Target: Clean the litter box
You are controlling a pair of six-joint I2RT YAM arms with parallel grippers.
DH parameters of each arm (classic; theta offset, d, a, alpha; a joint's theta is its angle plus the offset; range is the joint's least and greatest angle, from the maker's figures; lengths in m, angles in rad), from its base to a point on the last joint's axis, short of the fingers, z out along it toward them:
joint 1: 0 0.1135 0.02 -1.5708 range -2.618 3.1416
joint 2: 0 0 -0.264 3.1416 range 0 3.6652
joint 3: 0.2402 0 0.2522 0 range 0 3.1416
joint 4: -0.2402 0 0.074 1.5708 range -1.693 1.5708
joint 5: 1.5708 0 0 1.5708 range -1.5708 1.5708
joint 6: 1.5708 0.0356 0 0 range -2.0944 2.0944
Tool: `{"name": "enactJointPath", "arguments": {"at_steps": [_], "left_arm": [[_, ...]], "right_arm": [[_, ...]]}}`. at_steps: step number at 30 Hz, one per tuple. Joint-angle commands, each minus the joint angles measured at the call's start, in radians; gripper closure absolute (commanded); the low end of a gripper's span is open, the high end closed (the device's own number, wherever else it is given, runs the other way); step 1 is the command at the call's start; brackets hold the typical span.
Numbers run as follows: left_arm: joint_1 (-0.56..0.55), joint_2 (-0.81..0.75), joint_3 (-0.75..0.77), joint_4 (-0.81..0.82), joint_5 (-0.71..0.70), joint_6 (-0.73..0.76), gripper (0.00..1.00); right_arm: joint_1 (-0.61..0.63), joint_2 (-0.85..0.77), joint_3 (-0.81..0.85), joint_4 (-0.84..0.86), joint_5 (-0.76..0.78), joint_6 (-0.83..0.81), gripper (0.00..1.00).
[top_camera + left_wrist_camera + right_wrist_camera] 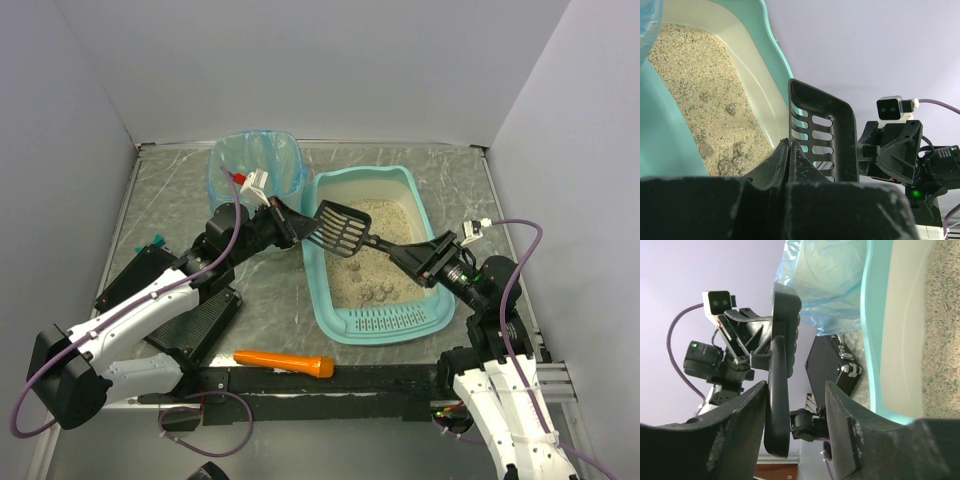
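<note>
The light teal litter box sits right of centre, filled with beige litter and a few dark clumps. A black slotted scoop hangs over its left half. My left gripper is shut on the rim of the scoop's head. In the left wrist view the scoop rises just past the pinched fingertips of the left gripper. My right gripper straddles the handle. In the right wrist view the scoop's handle lies against one finger, with a gap to the other, so the right gripper is open.
A blue-bagged waste bin stands behind the box's left corner. A flat black case lies under the left arm. An orange tool rests near the front edge. Grey walls close in the table.
</note>
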Motion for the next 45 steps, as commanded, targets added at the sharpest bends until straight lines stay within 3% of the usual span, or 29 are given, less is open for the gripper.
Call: {"name": "enactJointPath", "arguments": {"at_steps": [1,8,12,14,16,17,18,19,21,22,26,33,38,40,43,45], "left_arm": [[0.003,0.018,0.014,0.076,0.027,-0.017,0.99],[0.003,0.032,0.018,0.073,0.035,-0.006,0.99],[0.003,0.041,0.029,0.046,0.032,0.007,0.99],[0.003,0.044,0.032,0.044,0.035,0.013,0.99],[0.003,0.046,0.038,0.032,0.03,0.018,0.96],[0.003,0.053,0.053,0.018,0.038,0.03,0.83],[0.003,0.058,0.069,-0.04,0.036,0.065,0.39],[0.003,0.066,0.087,-0.083,0.029,0.087,0.21],[0.002,0.069,0.121,-0.154,0.009,0.153,0.01],[0.002,0.067,0.127,-0.233,-0.005,0.173,0.01],[-0.012,0.064,0.164,-0.341,-0.077,0.216,0.01],[-0.139,0.179,0.274,-0.64,-0.367,0.238,0.01],[-0.147,0.239,0.279,-0.625,-0.309,0.21,0.01],[-0.147,0.259,0.281,-0.622,-0.284,0.211,0.01],[-0.145,0.277,0.287,-0.666,-0.332,0.204,0.01],[-0.147,0.282,0.281,-0.68,-0.35,0.199,0.01]], "right_arm": [[-0.004,0.0,0.01,0.11,0.006,0.057,0.51],[-0.004,-0.009,0.019,0.087,0.015,0.04,0.55],[-0.006,0.008,0.016,0.111,-0.019,0.028,0.74],[-0.004,0.013,0.022,0.096,-0.026,0.003,0.97],[-0.004,0.01,0.034,0.039,0.009,-0.044,1.0],[-0.006,0.006,0.06,-0.049,0.038,-0.073,1.0],[-0.006,0.006,0.079,-0.111,0.114,-0.104,1.0],[-0.004,0.002,0.118,-0.167,0.157,-0.168,1.0],[-0.003,-0.003,0.164,-0.358,0.249,-0.227,1.0],[-0.006,-0.001,0.189,-0.422,0.35,-0.283,1.0],[-0.006,0.054,0.296,-0.66,0.509,-0.394,1.0],[-0.003,0.281,0.41,-0.763,0.601,-0.547,1.0],[0.026,0.423,0.523,-0.814,0.644,-0.643,1.0],[0.105,0.486,0.565,-0.84,0.688,-0.657,1.0],[0.226,0.572,0.631,-0.915,0.881,-0.655,1.0],[0.243,0.618,0.634,-0.918,0.879,-0.667,1.0]]}}
